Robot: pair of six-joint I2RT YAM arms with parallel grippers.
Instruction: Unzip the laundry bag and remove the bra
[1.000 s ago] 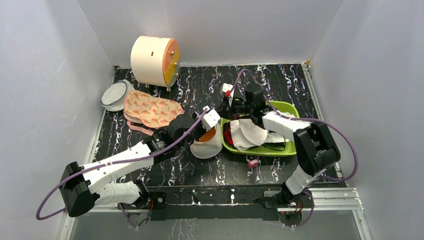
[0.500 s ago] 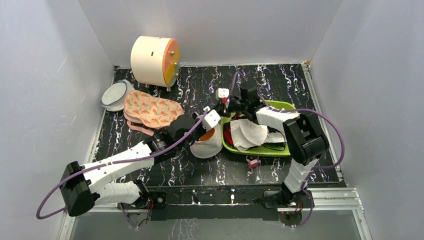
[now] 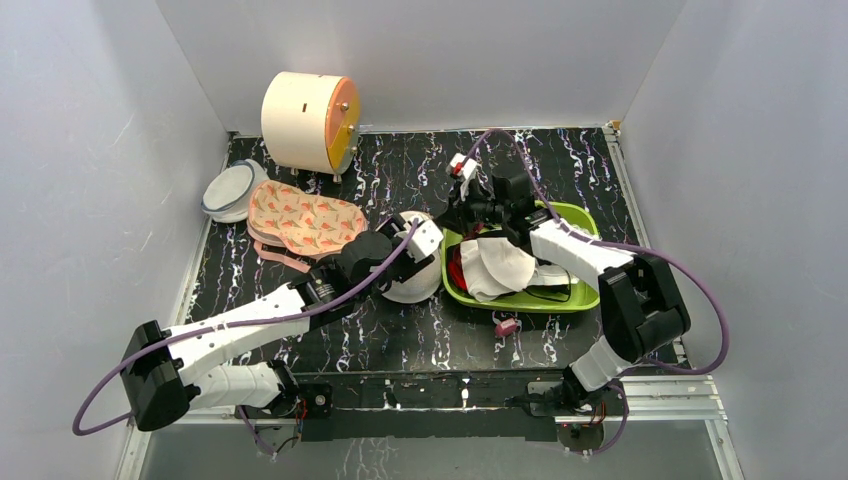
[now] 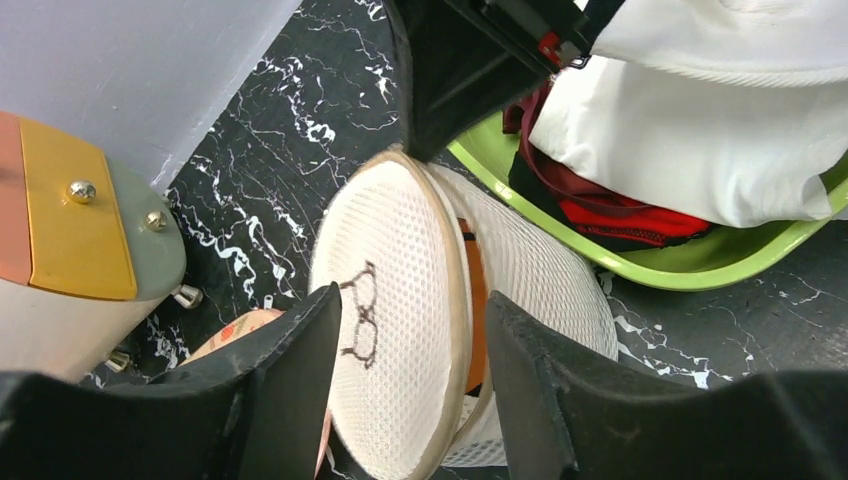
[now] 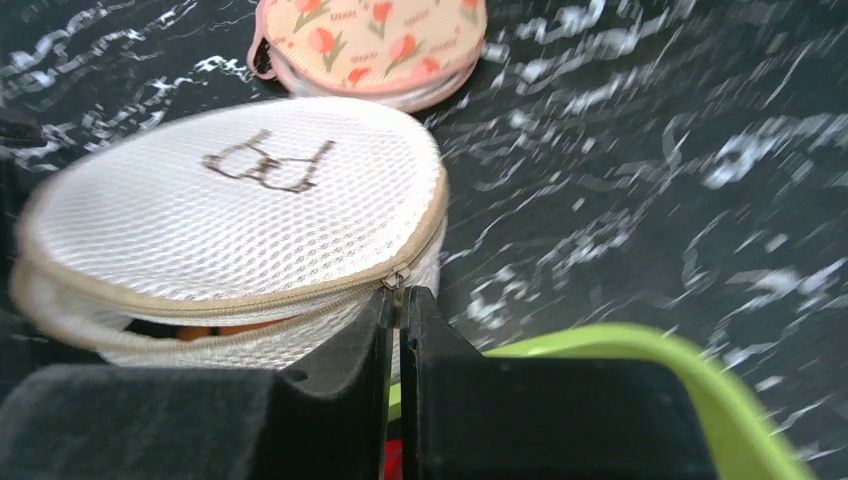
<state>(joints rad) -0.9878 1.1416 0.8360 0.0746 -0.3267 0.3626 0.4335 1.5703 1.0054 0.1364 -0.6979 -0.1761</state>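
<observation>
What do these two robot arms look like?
The left arm and right arm are white segments linked by black joints, with a purple cable looping along each. The left hand and right hand each have two blunt black fingers.

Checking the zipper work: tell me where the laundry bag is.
Top view: the laundry bag sits mid-table, between the tulip pouch and the green tray, left gripper straddling it.
</observation>
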